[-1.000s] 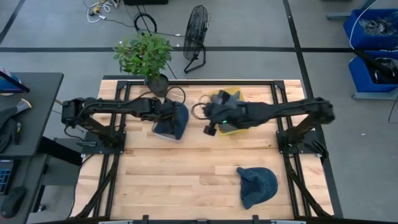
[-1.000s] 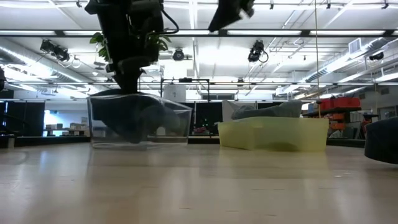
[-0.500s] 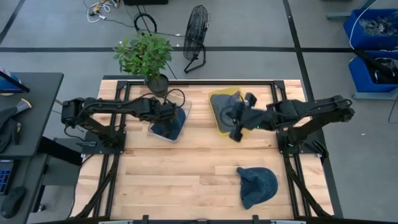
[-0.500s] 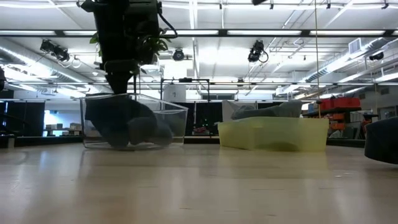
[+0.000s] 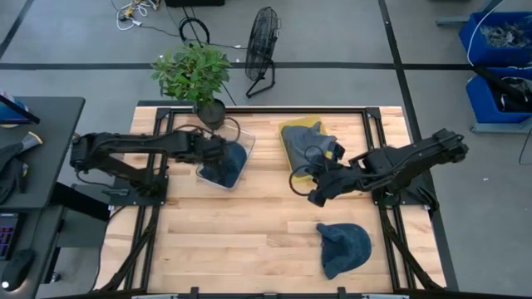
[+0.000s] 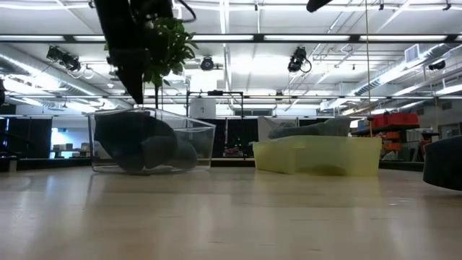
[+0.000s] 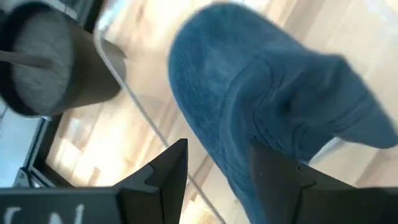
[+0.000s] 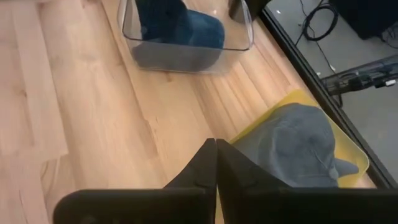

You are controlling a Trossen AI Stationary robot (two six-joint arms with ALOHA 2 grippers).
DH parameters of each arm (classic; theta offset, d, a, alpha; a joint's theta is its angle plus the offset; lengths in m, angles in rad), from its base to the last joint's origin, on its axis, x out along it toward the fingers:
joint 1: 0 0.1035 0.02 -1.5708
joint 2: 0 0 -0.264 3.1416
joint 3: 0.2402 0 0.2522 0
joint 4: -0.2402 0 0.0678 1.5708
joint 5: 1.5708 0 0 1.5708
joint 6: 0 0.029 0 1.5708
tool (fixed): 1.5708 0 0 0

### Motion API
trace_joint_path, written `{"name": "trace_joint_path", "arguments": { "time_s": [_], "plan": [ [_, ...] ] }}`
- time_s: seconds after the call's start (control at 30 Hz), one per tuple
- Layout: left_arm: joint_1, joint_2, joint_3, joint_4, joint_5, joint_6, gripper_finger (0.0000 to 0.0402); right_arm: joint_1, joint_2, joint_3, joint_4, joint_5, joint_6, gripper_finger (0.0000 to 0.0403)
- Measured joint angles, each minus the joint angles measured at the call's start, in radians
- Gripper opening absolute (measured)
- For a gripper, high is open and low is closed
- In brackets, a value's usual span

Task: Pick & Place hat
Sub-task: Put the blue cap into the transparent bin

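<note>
High view: dark blue fabric hat (image 5: pixel 343 247) lies alone on wooden table (image 5: pixel 249 224), brim pointing away from yellow tray (image 5: pixel 291 137), long axis running front to back. Right gripper (image 5: pixel 315 196) well short of it.

Left wrist view: left gripper (image 7: pixel 214 171) spread above second blue hat (image 7: pixel 273 106) in clear plastic bin (image 5: pixel 223 162).

Right wrist view: fingers pressed together. Risk: descending like that just shoves hat.

Both arms matte black, jointed tubular links, black cables looped along them. Left end effector (image 7: pixel 214 180): two flat angular black fingers. Right end effector (image 8: pixel 216 165): same black wedge-shaped fingers.
</note>
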Motion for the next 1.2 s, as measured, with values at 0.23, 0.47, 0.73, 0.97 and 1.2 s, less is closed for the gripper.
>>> {"name": "trace_joint_path", "arguments": {
  "time_s": [0.23, 0.47, 0.73, 0.97, 1.2],
  "plan": [
    [-0.05, -0.158, 0.0, 0.039, -0.001, -0.052, 0.0172, -0.034, 0.049, 0.0, -0.015, -0.123, 0.008, 0.0025],
    [-0.086, -0.208, 0.0, 0.084, -0.001, -0.056, 0.0172, -0.034, 0.136, 0.001, -0.038, -0.364, 0.073, 0.0082],
    [-0.096, -0.21, 0.0, 0.083, -0.002, -0.081, 0.0172, 0.054, 0.252, 0.001, -0.158, -0.664, 0.422, 0.0147],
    [-0.096, -0.21, 0.0, 0.084, -0.002, -0.08, 0.0172, 0.178, 0.315, 0.0, -0.318, -0.754, 0.669, 0.0168],
    [-0.096, -0.21, 0.0, 0.083, -0.003, -0.074, 0.0172, 0.286, 0.315, -0.005, -0.352, -0.749, 1.032, 0.0169]
  ]
}}
